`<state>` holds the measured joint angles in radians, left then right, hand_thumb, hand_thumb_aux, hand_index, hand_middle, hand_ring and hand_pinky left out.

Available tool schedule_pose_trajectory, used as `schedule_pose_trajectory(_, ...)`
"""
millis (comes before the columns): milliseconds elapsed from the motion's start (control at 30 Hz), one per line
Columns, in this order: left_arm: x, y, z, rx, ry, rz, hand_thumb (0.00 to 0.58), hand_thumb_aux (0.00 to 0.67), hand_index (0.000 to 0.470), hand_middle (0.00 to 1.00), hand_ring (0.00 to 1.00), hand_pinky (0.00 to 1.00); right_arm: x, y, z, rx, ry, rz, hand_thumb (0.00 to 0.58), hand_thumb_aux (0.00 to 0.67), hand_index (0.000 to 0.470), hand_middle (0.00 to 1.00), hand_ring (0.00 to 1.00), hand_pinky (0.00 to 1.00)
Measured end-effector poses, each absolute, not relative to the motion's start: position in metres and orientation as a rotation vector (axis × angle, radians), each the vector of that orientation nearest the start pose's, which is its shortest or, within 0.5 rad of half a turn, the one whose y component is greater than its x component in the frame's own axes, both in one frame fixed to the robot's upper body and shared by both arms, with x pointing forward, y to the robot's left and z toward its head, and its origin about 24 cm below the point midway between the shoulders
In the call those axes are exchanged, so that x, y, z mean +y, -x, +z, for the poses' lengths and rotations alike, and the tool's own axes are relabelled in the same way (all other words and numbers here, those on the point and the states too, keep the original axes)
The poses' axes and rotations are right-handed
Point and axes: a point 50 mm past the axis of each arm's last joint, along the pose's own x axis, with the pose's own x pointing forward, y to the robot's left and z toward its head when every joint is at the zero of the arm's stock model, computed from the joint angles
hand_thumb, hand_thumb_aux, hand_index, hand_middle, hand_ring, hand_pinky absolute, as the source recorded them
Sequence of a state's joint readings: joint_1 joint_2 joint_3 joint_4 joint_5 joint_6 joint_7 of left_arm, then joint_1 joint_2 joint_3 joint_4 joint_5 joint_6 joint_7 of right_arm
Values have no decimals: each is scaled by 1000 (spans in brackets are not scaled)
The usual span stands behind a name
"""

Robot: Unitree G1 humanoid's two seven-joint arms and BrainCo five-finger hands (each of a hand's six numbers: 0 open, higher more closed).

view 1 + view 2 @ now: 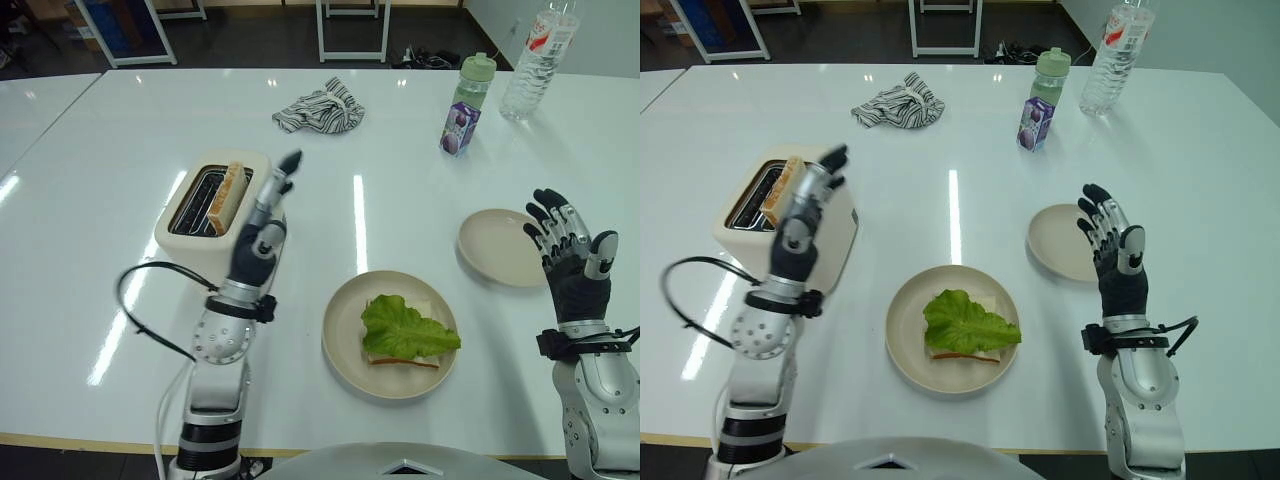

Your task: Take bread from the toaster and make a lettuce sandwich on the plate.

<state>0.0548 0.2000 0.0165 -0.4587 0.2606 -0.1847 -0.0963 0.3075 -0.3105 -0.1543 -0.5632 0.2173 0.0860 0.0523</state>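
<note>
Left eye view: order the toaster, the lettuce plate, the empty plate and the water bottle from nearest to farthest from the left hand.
1. toaster: right beside the left hand, on its left.
2. lettuce plate: front centre, to that hand's right.
3. empty plate: farther right, by the right hand.
4. water bottle: far right end of the table.

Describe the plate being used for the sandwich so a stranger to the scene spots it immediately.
On the white table, look toward the near edge, just right of the toaster. The beige plate there carries a bread slice topped with a lettuce leaf; the other plate, farther right, is bare.
</note>
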Motion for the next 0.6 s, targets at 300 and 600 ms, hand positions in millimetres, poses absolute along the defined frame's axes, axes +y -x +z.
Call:
schedule_pose_trajectory(300,221,-234,141,-398,-1019,229,0,0,0,0,0,0,-223,-199,81,-62,170,-27,0,0,0,0,0,0)
schedule_pose_trajectory(600,246,-245,107,-165,-1106,313,0,0,0,0,0,0,-224,-199,77,-49,188,-15,0,0,0,0,0,0)
